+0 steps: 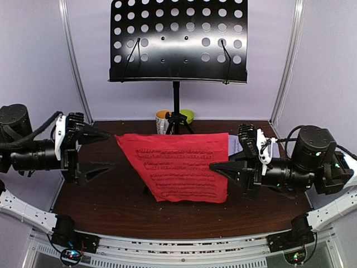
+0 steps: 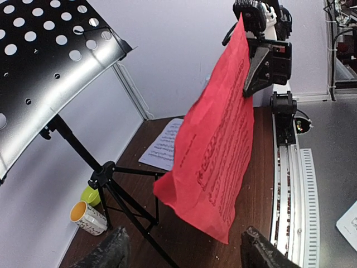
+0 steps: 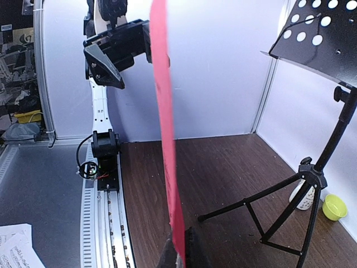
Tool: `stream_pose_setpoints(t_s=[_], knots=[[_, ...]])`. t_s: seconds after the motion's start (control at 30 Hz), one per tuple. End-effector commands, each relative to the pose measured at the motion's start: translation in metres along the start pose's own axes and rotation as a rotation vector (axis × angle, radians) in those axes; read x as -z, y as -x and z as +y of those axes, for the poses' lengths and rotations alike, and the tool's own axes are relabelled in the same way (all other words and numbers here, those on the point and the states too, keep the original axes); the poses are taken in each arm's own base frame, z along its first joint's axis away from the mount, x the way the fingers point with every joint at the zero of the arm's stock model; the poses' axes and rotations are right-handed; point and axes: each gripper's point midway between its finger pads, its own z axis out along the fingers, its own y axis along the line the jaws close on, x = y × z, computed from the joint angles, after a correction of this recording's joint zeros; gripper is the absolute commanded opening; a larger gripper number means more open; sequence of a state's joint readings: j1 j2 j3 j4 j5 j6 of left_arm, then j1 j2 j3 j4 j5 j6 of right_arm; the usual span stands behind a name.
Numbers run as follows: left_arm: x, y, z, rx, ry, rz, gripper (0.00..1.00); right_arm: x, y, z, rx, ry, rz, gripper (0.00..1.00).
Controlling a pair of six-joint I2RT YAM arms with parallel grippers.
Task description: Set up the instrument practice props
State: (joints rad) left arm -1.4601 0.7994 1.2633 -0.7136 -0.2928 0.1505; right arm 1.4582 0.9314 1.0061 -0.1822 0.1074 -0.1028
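The black music stand (image 1: pixel 178 42) with its perforated desk stands at the back; its tripod legs (image 2: pixel 120 195) rest on the brown table. My right gripper (image 1: pixel 218 166) is shut on the right edge of the red sheet-music page (image 1: pixel 175 166) and holds it in the air above the table; the page shows edge-on in the right wrist view (image 3: pixel 167 151) and broadside in the left wrist view (image 2: pixel 217 145). My left gripper (image 1: pixel 103 152) is open and empty, to the left of the page. A pale lilac-white page (image 2: pixel 163 146) lies flat on the table under the red one. The metronome is out of view.
A white-and-orange mug (image 1: pixel 162 120) and a small green bowl (image 1: pixel 187 115) sit by the stand's foot at the back. White booth walls close in the table. Loose white sheets (image 3: pixel 17 248) lie off the table's near side.
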Motion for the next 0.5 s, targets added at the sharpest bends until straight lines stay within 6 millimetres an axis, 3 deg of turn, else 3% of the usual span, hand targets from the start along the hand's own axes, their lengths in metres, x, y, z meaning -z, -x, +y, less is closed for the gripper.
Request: stream_pose_setpoints(t_s=[0.0,0.1,0.23,0.47], knots=[[-0.026,0.024,-0.008,0.063,-0.010,-0.121,0.70,0.008,0.017,0.003,0.015,0.033,-0.084,0.00],[-0.044,0.038,-0.025,0.066,-0.081,-0.171,0.68,0.010,0.023,0.003,0.007,0.036,-0.107,0.00],[-0.059,0.055,-0.033,0.077,-0.114,-0.227,0.57,0.013,0.026,0.004,0.000,0.048,-0.117,0.00],[-0.056,0.071,-0.030,0.108,-0.108,-0.315,0.04,0.014,0.021,0.002,0.017,0.038,-0.100,0.01]])
